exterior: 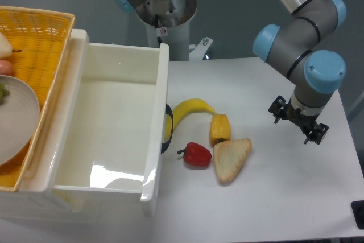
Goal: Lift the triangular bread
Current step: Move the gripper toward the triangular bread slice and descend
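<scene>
One target: triangular bread [231,159] lies flat at lower centre, touching yellow pepper [220,128], just beside red pepper [197,155] | gripper [299,122] at right, well apart, nothing held, finger spread cannot be told | crust edges should be pinched from the free lower-right side.

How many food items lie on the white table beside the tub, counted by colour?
Yellow: 2, the banana and the yellow pepper
Red: 1, the red pepper
Tan: 1, the triangular bread
Total: 4
</scene>
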Robot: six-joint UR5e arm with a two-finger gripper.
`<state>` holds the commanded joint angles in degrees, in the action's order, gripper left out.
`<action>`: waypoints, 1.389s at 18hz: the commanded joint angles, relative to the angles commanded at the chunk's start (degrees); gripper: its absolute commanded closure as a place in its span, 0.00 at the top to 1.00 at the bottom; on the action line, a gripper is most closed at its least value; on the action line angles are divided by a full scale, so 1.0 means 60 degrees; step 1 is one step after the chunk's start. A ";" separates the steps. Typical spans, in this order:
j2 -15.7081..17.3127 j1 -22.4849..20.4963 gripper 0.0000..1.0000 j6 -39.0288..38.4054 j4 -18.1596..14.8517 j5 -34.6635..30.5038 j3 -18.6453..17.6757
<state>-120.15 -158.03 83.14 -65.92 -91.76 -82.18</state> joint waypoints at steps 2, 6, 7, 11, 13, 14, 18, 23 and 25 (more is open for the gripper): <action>0.0000 -0.0015 1.00 0.0000 0.0000 0.0029 0.0015; -0.0044 0.0015 1.00 -0.0495 0.0015 0.0044 -0.0087; -0.0131 0.0029 1.00 -0.0803 0.0087 0.0044 -0.0160; -0.0103 0.0058 1.00 -0.1332 0.0790 0.0044 -0.0716; -0.0030 0.0102 1.00 -0.1843 0.0835 0.0044 -0.0966; -0.0015 0.0117 1.00 -0.2107 0.0835 0.0058 -0.0981; -0.0321 0.0219 1.00 -0.3337 0.0850 0.0876 -0.0748; -0.0630 0.0425 1.00 -0.4468 0.0850 0.1712 -0.0410; -0.0630 0.0410 0.97 -0.4264 0.0850 0.2020 -0.0512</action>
<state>-123.93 -155.57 57.56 -60.82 -79.64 -85.25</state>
